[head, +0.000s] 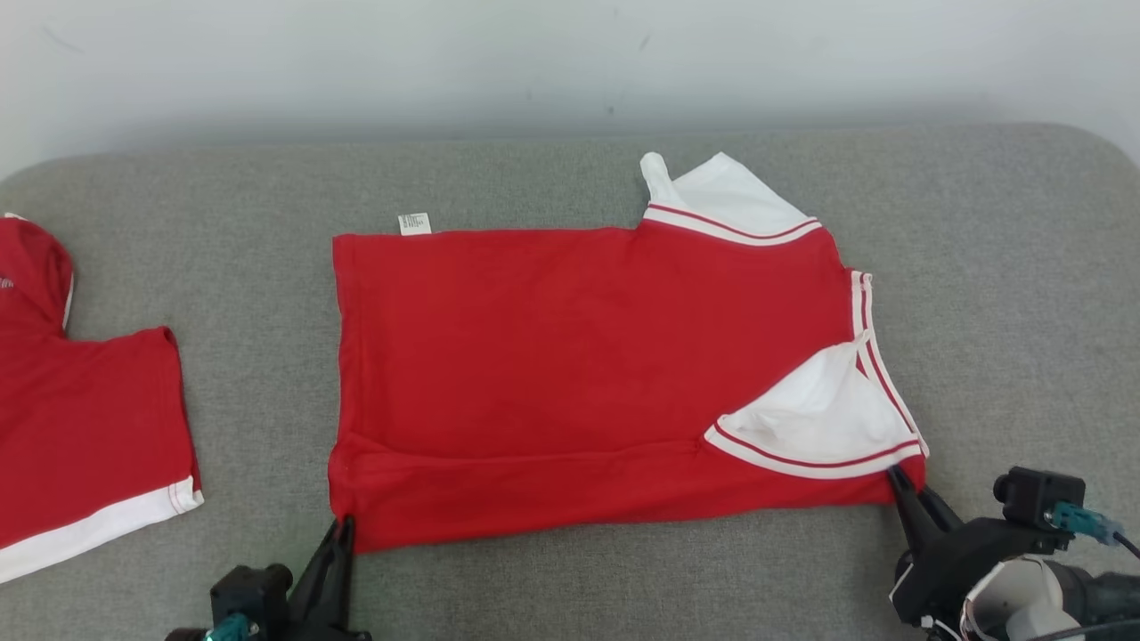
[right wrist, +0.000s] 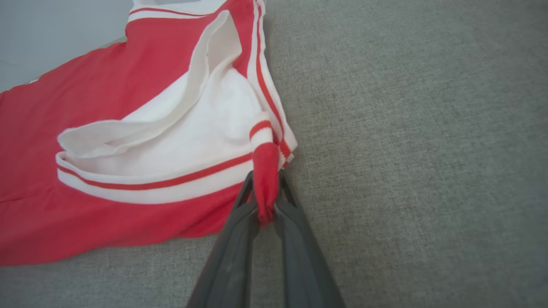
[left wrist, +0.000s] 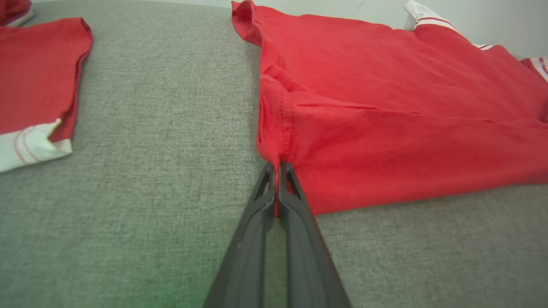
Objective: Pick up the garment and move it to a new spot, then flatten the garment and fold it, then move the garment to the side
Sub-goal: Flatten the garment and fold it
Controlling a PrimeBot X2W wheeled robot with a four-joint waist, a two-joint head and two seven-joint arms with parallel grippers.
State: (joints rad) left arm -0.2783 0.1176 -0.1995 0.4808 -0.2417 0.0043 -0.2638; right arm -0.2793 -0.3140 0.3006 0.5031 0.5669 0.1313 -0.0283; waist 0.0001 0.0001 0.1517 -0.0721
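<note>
Support: a grey woven cushion (head: 249, 205) with rounded far corners, set against a pale wall (head: 534, 62).
Neighbouring item: a second red garment (head: 80, 418) with a white hem band lies at the cushion's left edge. It is well apart from the task garment, with bare grey fabric between the two.
Garment (head: 570, 356): red, spread near the cushion's middle. The white-lined, striped trim is turned toward the right edge. The near long edge is raised in a low ridge. A small white label (head: 414, 223) shows at its far left corner.
Left gripper (head: 343, 530): closed on the garment's near left corner, with a thin fold of hem pinched between the fingertips.
Right gripper (head: 899, 481): closed on the garment's near right corner. A bunched red fold is squeezed between the fingers, just beside the striped white band.
Left arm pose: the fingers lie low over the cushion. They reach in from its near edge and lean slightly rightward.
Right arm pose: the fingers slant from the near right corner toward the far left. The pale forearm (head: 1024, 596) sits behind them at that corner.
</note>
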